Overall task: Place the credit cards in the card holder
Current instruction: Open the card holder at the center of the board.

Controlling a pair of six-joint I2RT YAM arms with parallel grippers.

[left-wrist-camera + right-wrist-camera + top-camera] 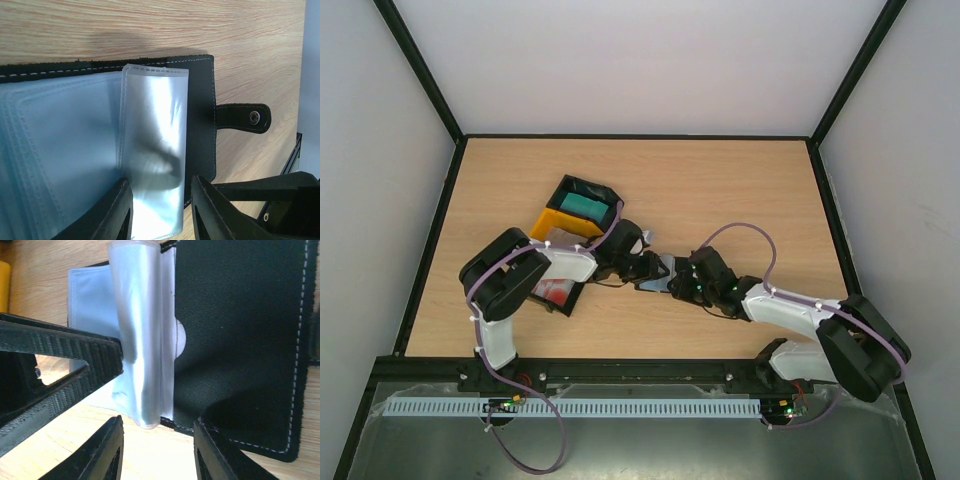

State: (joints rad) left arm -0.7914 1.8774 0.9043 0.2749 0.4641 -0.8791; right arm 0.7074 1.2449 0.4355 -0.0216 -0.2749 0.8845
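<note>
The card holder (200, 100) lies open on the wood, its black cover (240, 340) flat and its snap strap (242, 117) sticking out sideways. One clear inner sleeve (155, 125) stands up from the others. My left gripper (162, 212) is partly closed and straddles that sleeve; its left finger (60, 352) touches the sleeve's edge. My right gripper (162, 452) is open just below the sleeve's (142, 340) lower end, with nothing between its fingers. No card is in either gripper. A teal stack of credit cards (583, 205) and a red-and-white stack (553, 291) sit in trays.
The black tray (608, 192) with the teal cards leans on a yellow tray (550, 222) left of centre. Another black tray lies under the left arm. Both grippers (645, 268) (672, 283) meet mid-table. Black rails edge the table.
</note>
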